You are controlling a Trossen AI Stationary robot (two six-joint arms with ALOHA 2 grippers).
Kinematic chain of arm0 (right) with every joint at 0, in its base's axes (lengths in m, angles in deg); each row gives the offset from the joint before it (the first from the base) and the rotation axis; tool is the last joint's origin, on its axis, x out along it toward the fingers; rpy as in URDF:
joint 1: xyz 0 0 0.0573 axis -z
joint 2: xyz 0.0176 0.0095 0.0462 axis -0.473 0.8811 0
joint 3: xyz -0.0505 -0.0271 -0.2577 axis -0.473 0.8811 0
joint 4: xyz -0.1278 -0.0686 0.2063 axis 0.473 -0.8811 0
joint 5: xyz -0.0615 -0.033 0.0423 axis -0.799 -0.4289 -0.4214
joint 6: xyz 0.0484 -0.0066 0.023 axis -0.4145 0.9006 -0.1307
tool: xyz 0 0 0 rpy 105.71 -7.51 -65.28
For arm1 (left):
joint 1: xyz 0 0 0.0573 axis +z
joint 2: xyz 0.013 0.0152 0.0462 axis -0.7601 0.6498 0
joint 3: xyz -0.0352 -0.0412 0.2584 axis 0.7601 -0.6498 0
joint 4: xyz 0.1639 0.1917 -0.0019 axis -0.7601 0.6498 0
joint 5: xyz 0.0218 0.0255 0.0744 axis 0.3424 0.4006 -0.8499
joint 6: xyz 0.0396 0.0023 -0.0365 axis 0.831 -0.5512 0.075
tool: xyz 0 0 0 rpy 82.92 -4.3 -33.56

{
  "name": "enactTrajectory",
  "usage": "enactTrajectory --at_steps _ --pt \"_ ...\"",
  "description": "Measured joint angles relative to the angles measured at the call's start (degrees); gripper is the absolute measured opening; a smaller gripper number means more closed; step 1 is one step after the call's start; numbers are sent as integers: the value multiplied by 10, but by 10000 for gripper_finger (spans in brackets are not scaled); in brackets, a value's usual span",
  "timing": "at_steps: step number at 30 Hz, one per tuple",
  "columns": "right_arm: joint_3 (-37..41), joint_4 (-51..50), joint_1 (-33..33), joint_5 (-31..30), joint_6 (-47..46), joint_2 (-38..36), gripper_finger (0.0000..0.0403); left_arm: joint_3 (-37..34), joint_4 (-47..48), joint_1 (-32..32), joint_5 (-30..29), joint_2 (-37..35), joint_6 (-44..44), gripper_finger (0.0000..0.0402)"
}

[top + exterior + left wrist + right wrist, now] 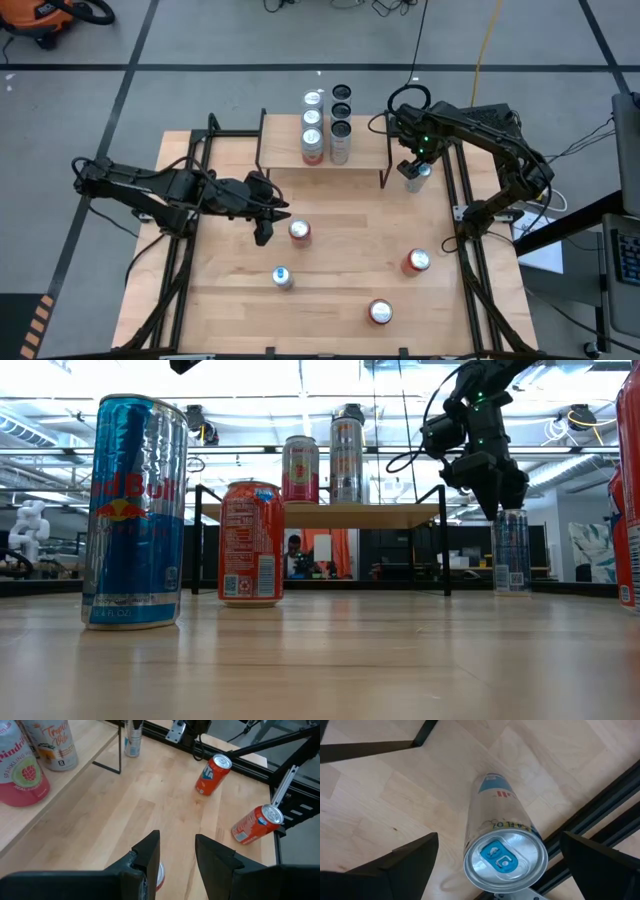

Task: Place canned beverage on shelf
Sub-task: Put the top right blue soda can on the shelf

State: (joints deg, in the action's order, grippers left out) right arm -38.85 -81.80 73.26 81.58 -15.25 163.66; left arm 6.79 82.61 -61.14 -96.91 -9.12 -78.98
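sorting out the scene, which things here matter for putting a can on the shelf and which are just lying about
Job:
shelf
slim can under the open right gripper

Lying about:
red cans
blue can
orange vacuum

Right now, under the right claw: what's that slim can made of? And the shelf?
Slim can: looks like aluminium, with a bright silvery lid, a blue pull tab and a glossy printed wall.
Shelf: top looks like light wood or a wood-look board, matte with faint grain; legs are thin black bars, probably painted metal.
The right claw hangs open over the can.
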Motion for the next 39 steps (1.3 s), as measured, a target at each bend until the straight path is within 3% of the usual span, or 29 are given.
enactTrajectory --at_steps 5,14,20,32,39 --pt "0 -6 0 0 -4 0 381 0 0 0 0 0 0 125" --pt "0 1 0 -6 -10 0 300 0 0 0 0 0 -1 125" --pt "0 -1 0 -13 -21 0 270 0 0 0 0 0 -1 125" --pt "25 0 0 3 -27 0 314 0 0 0 0 0 0 125" --pt "43 17 0 3 -26 -1 314 0 0 0 0 0 0 125"
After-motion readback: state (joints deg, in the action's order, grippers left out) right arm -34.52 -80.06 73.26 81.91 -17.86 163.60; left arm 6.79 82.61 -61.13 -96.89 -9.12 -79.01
